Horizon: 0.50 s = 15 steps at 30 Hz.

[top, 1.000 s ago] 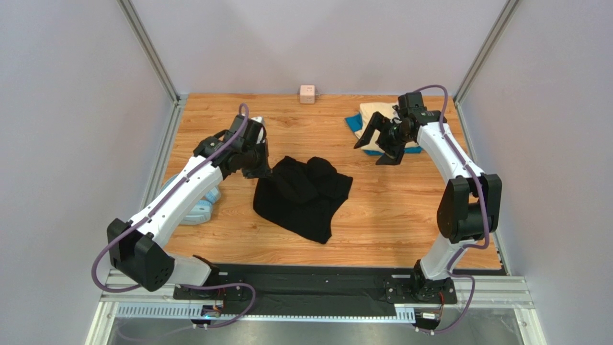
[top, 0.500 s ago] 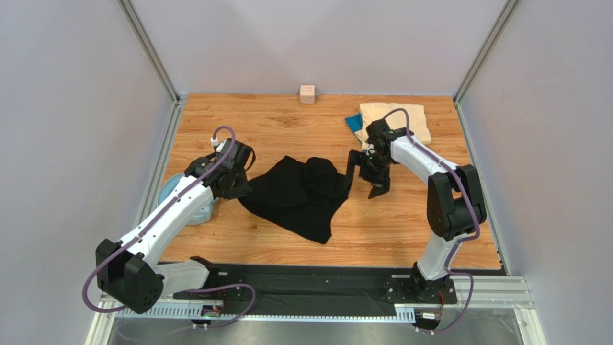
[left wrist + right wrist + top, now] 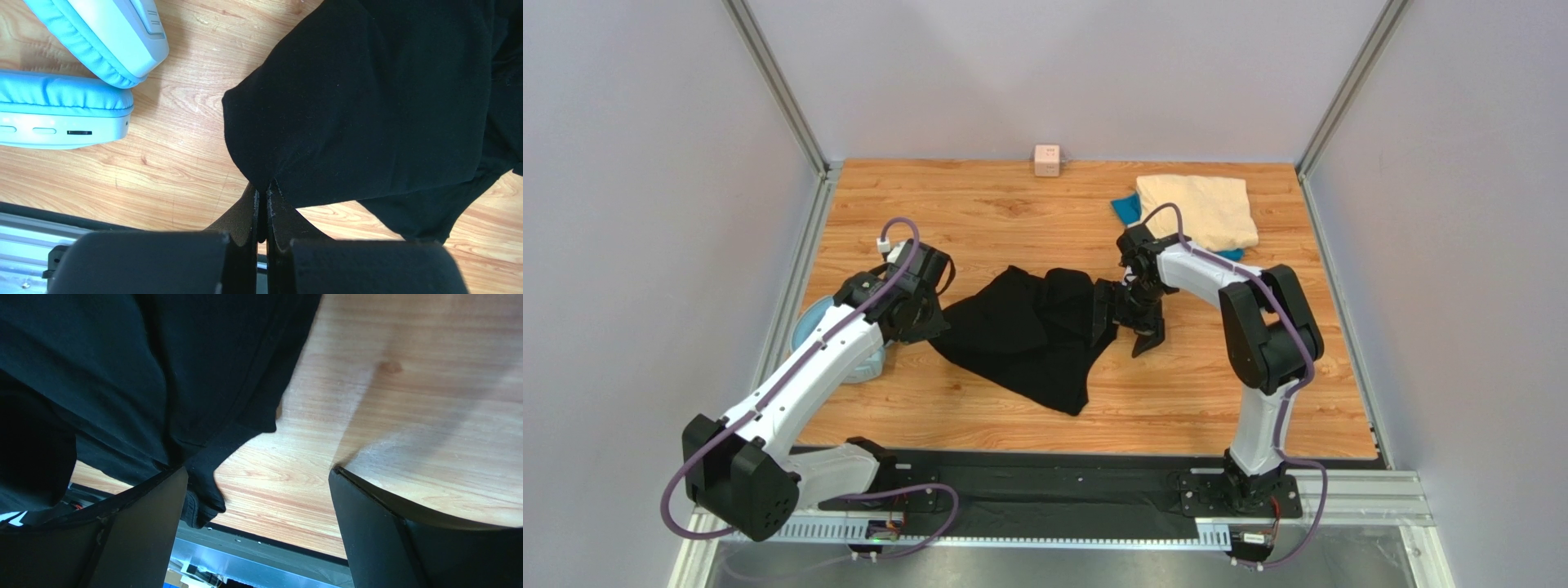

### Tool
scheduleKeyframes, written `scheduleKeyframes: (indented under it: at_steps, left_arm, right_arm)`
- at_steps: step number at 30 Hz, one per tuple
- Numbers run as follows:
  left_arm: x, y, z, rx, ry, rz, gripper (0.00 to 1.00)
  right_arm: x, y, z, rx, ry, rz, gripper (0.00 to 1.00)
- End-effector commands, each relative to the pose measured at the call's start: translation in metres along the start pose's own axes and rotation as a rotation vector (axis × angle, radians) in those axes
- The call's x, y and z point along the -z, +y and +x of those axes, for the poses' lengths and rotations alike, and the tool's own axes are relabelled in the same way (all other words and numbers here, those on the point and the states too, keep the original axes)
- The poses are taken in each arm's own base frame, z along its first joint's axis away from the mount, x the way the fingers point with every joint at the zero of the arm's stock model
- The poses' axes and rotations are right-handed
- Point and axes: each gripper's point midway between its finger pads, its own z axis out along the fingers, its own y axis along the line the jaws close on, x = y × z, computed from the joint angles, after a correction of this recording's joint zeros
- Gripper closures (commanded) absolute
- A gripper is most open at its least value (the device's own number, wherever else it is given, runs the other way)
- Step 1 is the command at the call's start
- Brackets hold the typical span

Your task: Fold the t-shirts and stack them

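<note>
Black cloth t-shirt (image 3: pixel 1038 331), the largest, lies crumpled at the middle of the wooden table (image 3: pixel 1259 392). Left gripper (image 3: pixel 265 202) is clamped on the shirt's left edge, its jaws nearly together with cloth between them. Right gripper (image 3: pixel 256 478) hangs low at the shirt's right edge, jaws wide, holding nothing. Judged step: spreading the shirt flat. Close the right jaws on the hem only, then draw both arms apart evenly and low, to avoid bunching. Folded cream-beige shirt (image 3: pixel 1195 208) rests on the bright blue shirt (image 3: pixel 1125 208) at the far right corner.
</note>
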Motion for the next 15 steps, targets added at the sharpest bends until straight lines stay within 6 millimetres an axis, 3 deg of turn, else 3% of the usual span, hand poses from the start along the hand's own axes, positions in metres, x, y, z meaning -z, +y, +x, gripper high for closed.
scheduleKeyframes:
  at_steps: [1, 4, 7, 8, 15]
  left_arm:
    - [0.004, 0.001, -0.006, 0.012, -0.020, 0.011, 1.00]
    - [0.005, -0.001, -0.009, -0.002, -0.021, 0.018, 1.00]
    - [0.002, 0.001, -0.006, -0.011, -0.014, 0.012, 1.00]
    - [0.001, 0.001, -0.005, -0.012, -0.011, 0.010, 1.00]
    - [-0.003, 0.002, -0.008, -0.020, -0.014, 0.024, 1.00]
  right_arm:
    - [-0.010, 0.007, -0.018, 0.015, -0.016, 0.015, 0.07]
    - [-0.012, 0.007, -0.026, 0.016, -0.032, 0.031, 0.12]
    - [-0.018, 0.006, -0.026, 0.011, -0.010, 0.041, 0.33]
    - [-0.020, 0.008, -0.027, 0.011, -0.002, 0.034, 0.44]
    - [-0.028, 0.005, -0.022, 0.033, 0.017, 0.106, 0.53]
